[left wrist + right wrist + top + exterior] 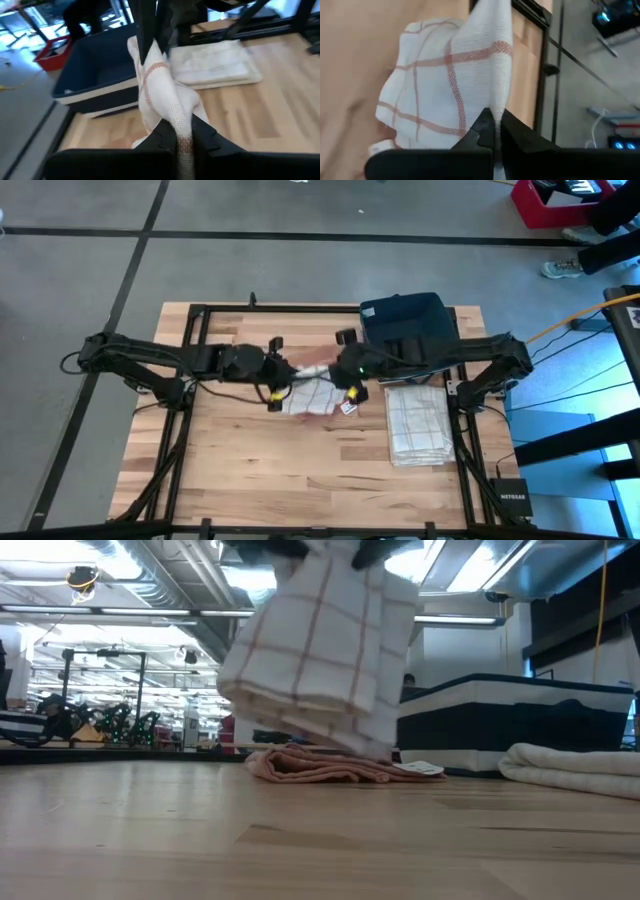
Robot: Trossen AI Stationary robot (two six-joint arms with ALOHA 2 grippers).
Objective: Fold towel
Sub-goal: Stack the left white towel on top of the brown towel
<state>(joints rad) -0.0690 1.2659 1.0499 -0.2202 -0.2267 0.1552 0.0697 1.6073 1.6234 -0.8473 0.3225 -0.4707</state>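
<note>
Dark bin (405, 320) behind lifted towel (318, 393)

White red-checked towel (325, 650) hangs lifted, its lower end clear of the table.

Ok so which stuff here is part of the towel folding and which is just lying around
In the job:
towel, lifted
left gripper, shut on it
right gripper, shut on it

Lying about:
folded stack
bin
pink cloth under the towel

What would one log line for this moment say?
left gripper: shut on checked towel | right gripper: shut on checked towel | towel: lifted, lower end off table
</note>
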